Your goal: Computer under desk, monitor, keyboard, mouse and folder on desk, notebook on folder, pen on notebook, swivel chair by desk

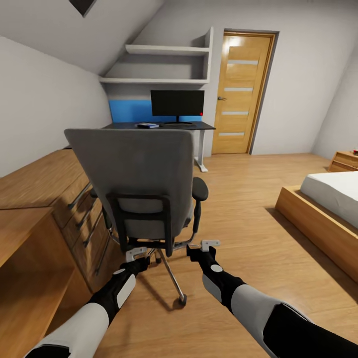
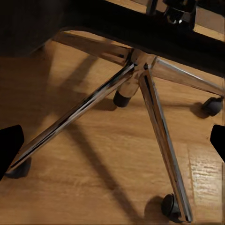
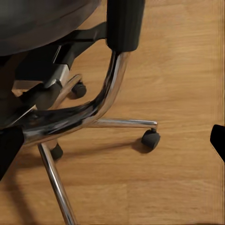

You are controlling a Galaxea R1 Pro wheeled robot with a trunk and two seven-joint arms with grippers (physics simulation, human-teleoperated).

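The swivel chair (image 1: pixel 134 169) stands right in front of me with its grey back toward me; its chrome base (image 2: pixel 140 65) and an armrest post (image 3: pixel 123 23) show in the wrist views. My left gripper (image 1: pixel 137 253) and right gripper (image 1: pixel 205 245) are open, low behind the seat on either side, holding nothing. Beyond the chair stands the black desk (image 1: pixel 201 127) with its blue back panel. On it are the monitor (image 1: pixel 177 103) and a small flat blue-and-dark stack (image 1: pixel 147 125), too far off to tell apart. The seat top is hidden by the backrest.
Wooden drawer units (image 1: pixel 44 199) run along the left wall close to the chair. A low bed (image 1: pixel 328 199) lies at the right, with open wood floor (image 1: pixel 238 199) between. A wooden door (image 1: pixel 242 92) is right of the desk, and white shelves (image 1: pixel 164 49) hang above it.
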